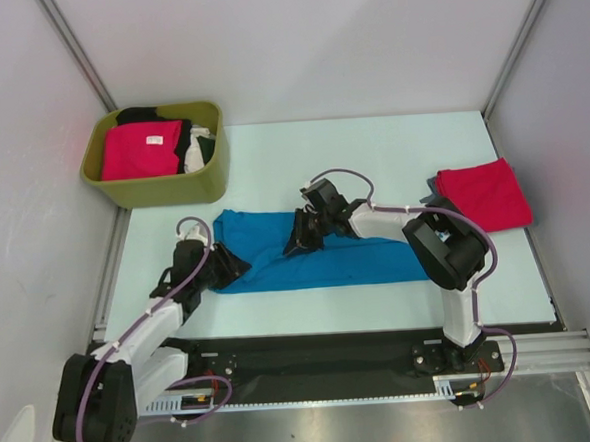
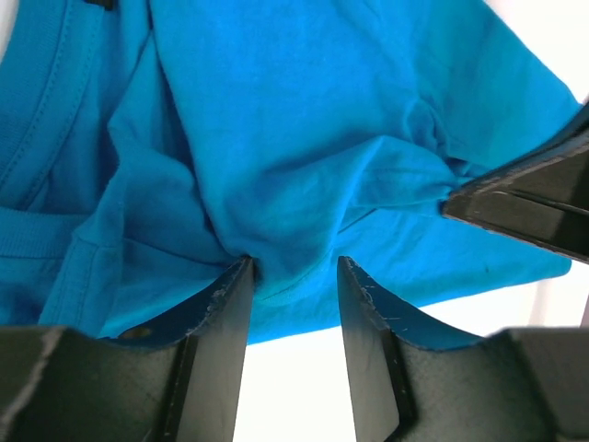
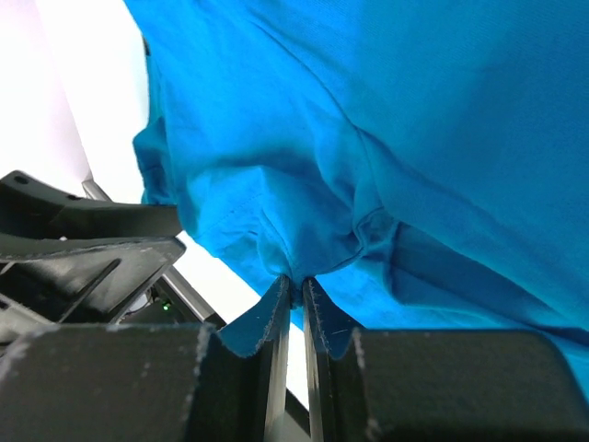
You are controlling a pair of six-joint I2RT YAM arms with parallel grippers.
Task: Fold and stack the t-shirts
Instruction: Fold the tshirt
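Step in hand: folding, I'd say. The blue t-shirt (image 1: 367,257) lies as a long rumpled band across the counter (image 1: 371,156), with both arms on it.
Right gripper (image 3: 296,281): pinched almost closed on a raised ridge of blue cloth, and the fabric puckers out from its tips.
Left gripper (image 2: 294,267): jaws partway apart at the shirt's near hem. A bunch of cloth sits at the tips and touches one finger, but it doesn't look clamped.
Between them: the two grippers are close together on the same shirt, each in the other's wrist view.
Next move, my guess: the left gripper needs to close on that hem before anything lifts. Then both should carry the cloth over together so the fold lands flat.
Red t-shirt (image 1: 484,194): already folded, well out beyond the right gripper, on the side away from the left one.
Tub (image 1: 158,189): olive-green, standing past the left gripper, only a little apart from it.
In the tub: a crimson-pink t-shirt (image 1: 140,150) with its white label on top, a black t-shirt (image 1: 140,114) behind it and a white t-shirt (image 1: 200,147) tucked beside it.
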